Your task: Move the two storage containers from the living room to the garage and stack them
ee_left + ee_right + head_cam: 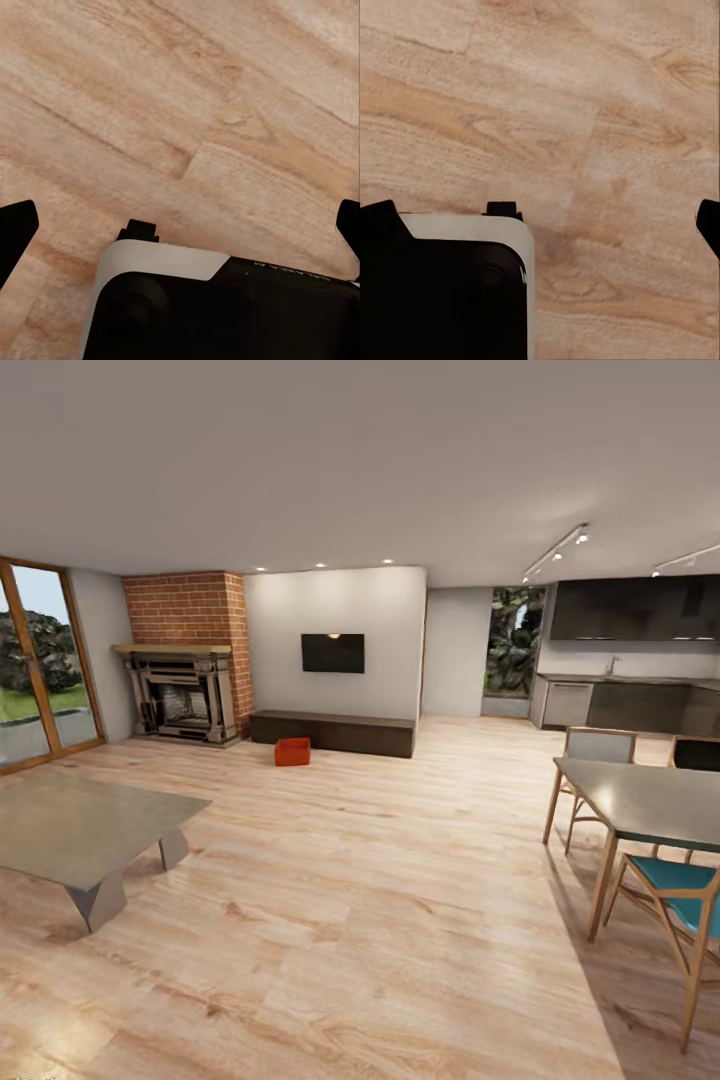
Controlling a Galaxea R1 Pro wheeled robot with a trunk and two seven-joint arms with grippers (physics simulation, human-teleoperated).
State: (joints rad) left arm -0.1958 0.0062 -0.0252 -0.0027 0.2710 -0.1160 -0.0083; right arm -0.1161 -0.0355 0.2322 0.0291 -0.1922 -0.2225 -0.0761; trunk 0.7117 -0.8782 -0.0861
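The left pincer (180, 221) stands wide, its two black fingertips (16, 225) at opposite edges of its wrist view, nothing between them but light wood plank floor (187, 97). The right pincer (547, 217) is spread just as wide and also empty above the planks. A white-and-black part of the robot's body (217, 307) shows below each wrist camera.

In the head view, one orange-red storage container (292, 751) sits on the plank floor far across the living room, just in front of the long dark bench (335, 732), below the black wall screen (333, 653) and near the brick fireplace (185, 660). A low grey table (80, 830) stands at left; a dining table (650, 800) with chairs (680, 890) stands at right.
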